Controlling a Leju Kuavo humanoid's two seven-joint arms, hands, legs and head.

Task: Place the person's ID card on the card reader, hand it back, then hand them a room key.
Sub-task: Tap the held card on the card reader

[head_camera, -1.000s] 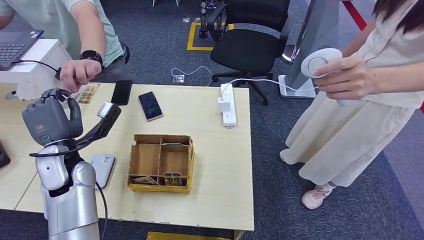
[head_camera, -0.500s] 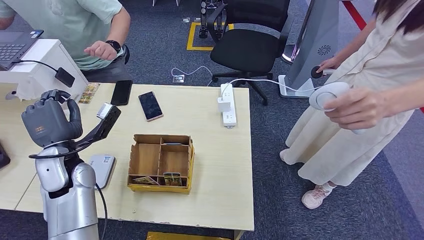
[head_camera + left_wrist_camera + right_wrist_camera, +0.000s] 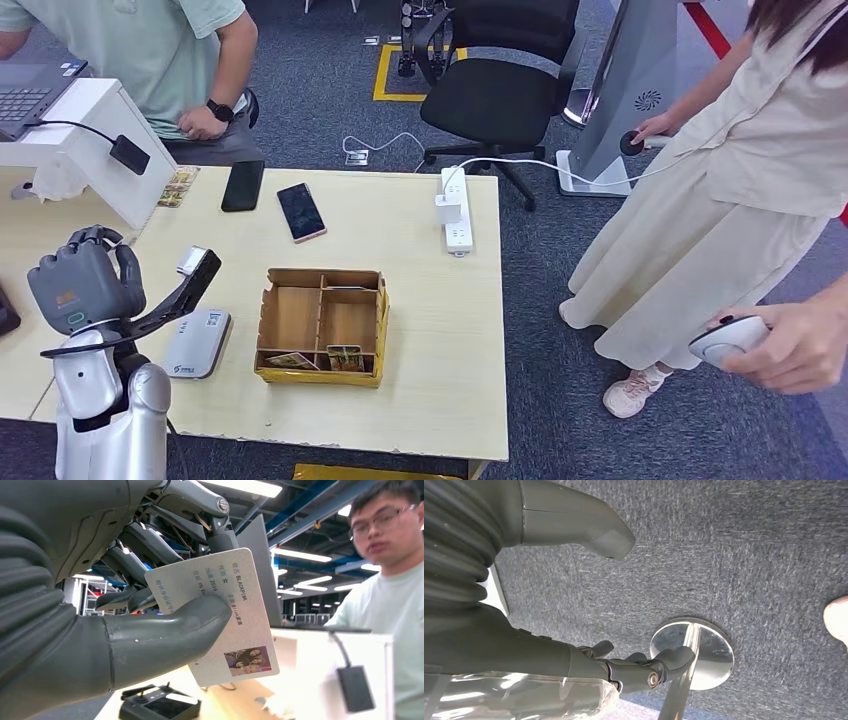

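My left hand point(image 3: 85, 285) is raised over the table's left side, its back toward the head camera. In the left wrist view my left hand point(image 3: 100, 605) pinches the white ID card point(image 3: 250, 630) between thumb and fingers; printed text and a small photo face the camera. The grey-white card reader point(image 3: 197, 342) lies flat on the table just to the right of that hand. A yellow partitioned box point(image 3: 322, 325) holds room key cards point(image 3: 343, 356) in its front compartments. My right hand point(image 3: 524, 645) hangs over grey carpet, fingers apart and holding nothing.
Two phones point(image 3: 243, 185) point(image 3: 301, 211), a small stack of cards point(image 3: 180, 186) and a power strip point(image 3: 456, 212) lie at the table's back. A white stand point(image 3: 85, 140) rises at left. One person point(image 3: 170, 60) sits behind the table; another point(image 3: 740, 180) stands at right.
My left hand with the card has come down and nearer to my body. The seated person's hand has drawn back from the table. The standing person's hand with a white device has dropped low.
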